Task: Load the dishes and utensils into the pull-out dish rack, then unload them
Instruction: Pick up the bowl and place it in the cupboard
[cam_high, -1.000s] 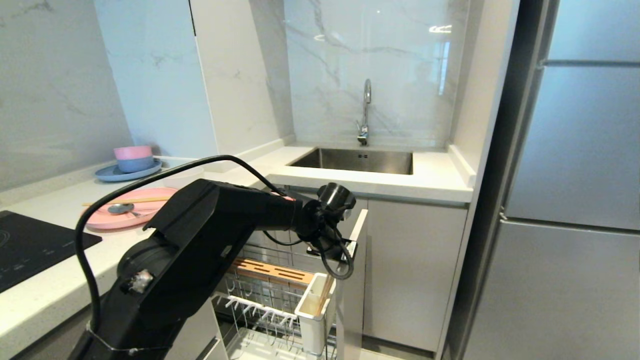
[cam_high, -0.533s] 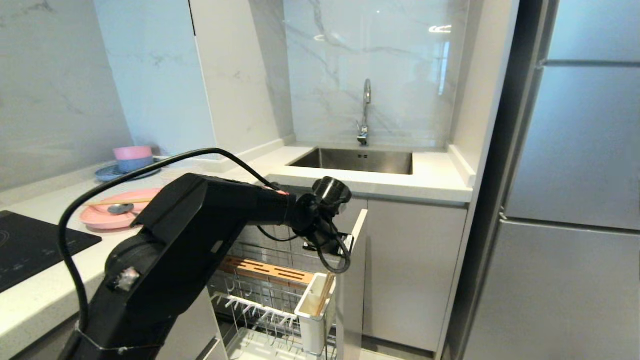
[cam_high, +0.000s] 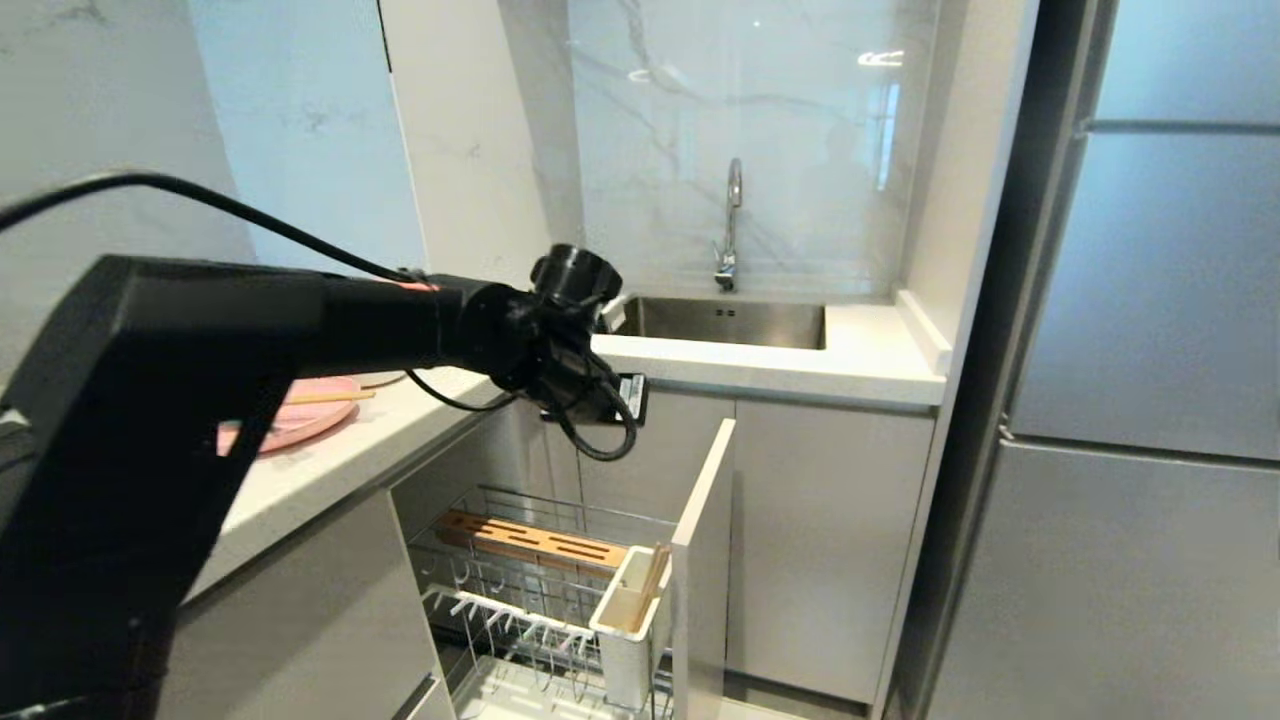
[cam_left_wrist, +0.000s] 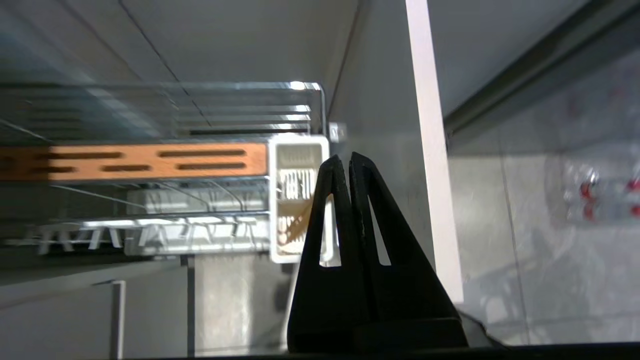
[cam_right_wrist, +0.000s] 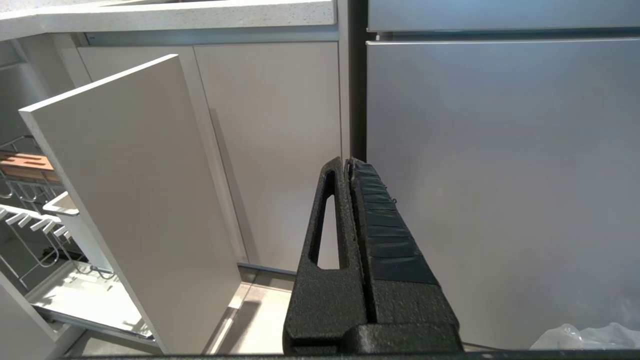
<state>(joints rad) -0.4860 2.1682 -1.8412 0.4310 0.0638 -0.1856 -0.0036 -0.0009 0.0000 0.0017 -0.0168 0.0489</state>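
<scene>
The pull-out dish rack (cam_high: 520, 585) stands pulled out below the counter, with its wooden strip (cam_high: 530, 541), white caddy (cam_high: 628, 625) and grey front (cam_high: 700, 560). Light wooden chopsticks (cam_high: 655, 575) stand in the caddy. On the counter lies the pink plate (cam_high: 310, 420) with one wooden stick (cam_high: 335, 397) across it. My left arm (cam_high: 480, 325) hides the spoon and the bowl. My left gripper (cam_left_wrist: 346, 157) hangs shut and empty high above the caddy (cam_left_wrist: 298, 150), pointing down. My right gripper (cam_right_wrist: 348, 161) is shut, empty and parked low before the fridge door.
The rack's front panel (cam_right_wrist: 135, 200) juts out into the floor space. A steel sink (cam_high: 715, 320) with a tap (cam_high: 733, 215) sits in the counter behind. A tall fridge (cam_high: 1150, 400) fills the right side. A plastic bag (cam_right_wrist: 585, 336) lies on the floor.
My left arm has risen from just above the caddy to counter height and swung left. It now covers the spoon and the blue dishes. Its gripper stayed shut.
</scene>
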